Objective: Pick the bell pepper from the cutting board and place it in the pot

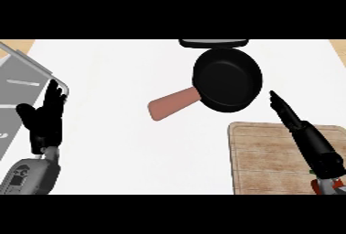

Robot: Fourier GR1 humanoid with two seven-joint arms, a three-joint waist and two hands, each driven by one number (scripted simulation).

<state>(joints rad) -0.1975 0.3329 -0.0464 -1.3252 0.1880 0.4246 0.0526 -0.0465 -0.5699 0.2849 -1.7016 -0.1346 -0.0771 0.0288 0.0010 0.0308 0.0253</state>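
The black pot (228, 78), shallow like a pan with a pinkish-brown handle (173, 103), lies on the white counter at the upper middle. A wooden cutting board (270, 157) sits at the lower right. Only a red sliver of the bell pepper (316, 186) with a bit of green shows at the board's near right corner, mostly hidden under my right forearm. My right hand (297, 121) is seen edge-on above the board, fingers straight and pointing up-left toward the pot, holding nothing. At the far left my left hand (44, 119) rests open, fingers up.
A grey metal-rimmed sink or rack (20, 87) runs along the left edge beside my left hand. A dark, white-rimmed object (213, 43) sits just behind the pot at the counter's far edge. White counter (121, 151) spreads between the hands.
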